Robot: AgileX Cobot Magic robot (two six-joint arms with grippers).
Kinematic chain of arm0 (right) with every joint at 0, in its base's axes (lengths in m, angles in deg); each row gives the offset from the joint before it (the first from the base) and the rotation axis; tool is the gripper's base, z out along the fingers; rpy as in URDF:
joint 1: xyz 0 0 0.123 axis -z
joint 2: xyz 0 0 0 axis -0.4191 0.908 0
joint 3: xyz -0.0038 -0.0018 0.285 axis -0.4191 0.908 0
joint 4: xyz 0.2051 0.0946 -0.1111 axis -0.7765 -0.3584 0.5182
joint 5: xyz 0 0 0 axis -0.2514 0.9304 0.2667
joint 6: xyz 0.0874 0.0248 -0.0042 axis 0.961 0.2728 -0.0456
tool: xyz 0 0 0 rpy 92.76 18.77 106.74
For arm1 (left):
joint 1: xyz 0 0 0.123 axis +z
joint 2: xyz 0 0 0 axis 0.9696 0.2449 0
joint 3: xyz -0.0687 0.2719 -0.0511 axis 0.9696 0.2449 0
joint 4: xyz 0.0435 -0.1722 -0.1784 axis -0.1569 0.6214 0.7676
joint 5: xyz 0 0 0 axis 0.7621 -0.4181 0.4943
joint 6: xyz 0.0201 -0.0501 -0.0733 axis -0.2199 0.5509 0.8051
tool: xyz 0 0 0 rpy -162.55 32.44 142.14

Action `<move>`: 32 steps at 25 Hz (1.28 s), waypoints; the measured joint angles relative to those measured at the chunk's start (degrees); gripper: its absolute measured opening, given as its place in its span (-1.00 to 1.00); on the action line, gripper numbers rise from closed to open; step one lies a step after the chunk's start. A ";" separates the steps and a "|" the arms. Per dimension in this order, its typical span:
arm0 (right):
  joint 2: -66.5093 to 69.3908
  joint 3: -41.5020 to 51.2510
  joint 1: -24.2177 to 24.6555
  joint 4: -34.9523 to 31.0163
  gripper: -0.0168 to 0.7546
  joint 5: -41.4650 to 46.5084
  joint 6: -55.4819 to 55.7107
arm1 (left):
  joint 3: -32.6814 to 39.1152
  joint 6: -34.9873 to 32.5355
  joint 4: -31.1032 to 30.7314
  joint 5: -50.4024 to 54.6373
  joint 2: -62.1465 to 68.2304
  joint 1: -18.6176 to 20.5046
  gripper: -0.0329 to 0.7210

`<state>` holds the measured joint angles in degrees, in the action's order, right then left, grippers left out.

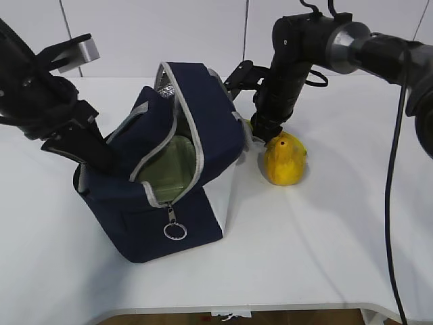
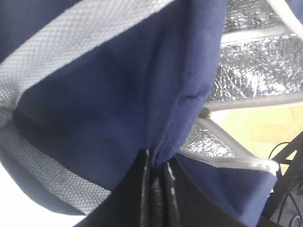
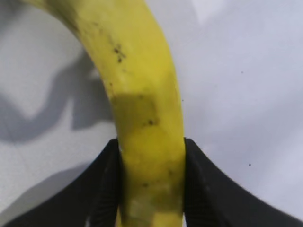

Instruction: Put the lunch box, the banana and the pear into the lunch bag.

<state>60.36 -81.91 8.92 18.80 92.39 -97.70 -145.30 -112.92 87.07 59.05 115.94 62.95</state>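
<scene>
The navy lunch bag (image 1: pixel 155 223) leans tilted on the table with its zipper open. The lunch box (image 1: pixel 172 166) with its pale green lid sits inside it. My left gripper (image 1: pixel 101 154) is shut on the bag's navy fabric (image 2: pixel 109 94); its jaws (image 2: pixel 156 165) pinch a fold. The pear (image 1: pixel 284 162) rests on the table right of the bag. My right gripper (image 1: pixel 267 128) is lowered just behind the pear. In the right wrist view it (image 3: pixel 151 161) is shut on the banana (image 3: pixel 142 85), which lies on the table.
The bag's metal ring pull (image 1: pixel 174 231) hangs at its front. Silver foil lining (image 2: pixel 255 71) shows inside the bag. The white table (image 1: pixel 325 257) extends in front and right. A black cable (image 1: pixel 391 203) hangs at the right edge.
</scene>
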 joint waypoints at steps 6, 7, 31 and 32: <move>0.00 -0.02 0.00 7.56 -0.25 0.00 13.03 | 0.00 0.00 0.00 -0.24 0.00 0.00 -0.90; 0.00 -0.02 0.00 9.21 -0.25 0.00 14.67 | 0.00 0.00 0.00 -0.31 0.00 0.00 -0.90; -14.41 -6.38 0.00 14.04 -0.26 8.97 41.66 | 0.00 0.00 0.98 -0.64 0.00 0.00 -0.90; -16.38 -6.22 0.00 12.84 -0.26 9.07 41.98 | 0.00 0.00 1.45 -0.64 0.00 0.00 -0.90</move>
<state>43.98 -88.13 8.92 31.64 101.46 -55.73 -145.30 -112.92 88.51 58.40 115.94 62.95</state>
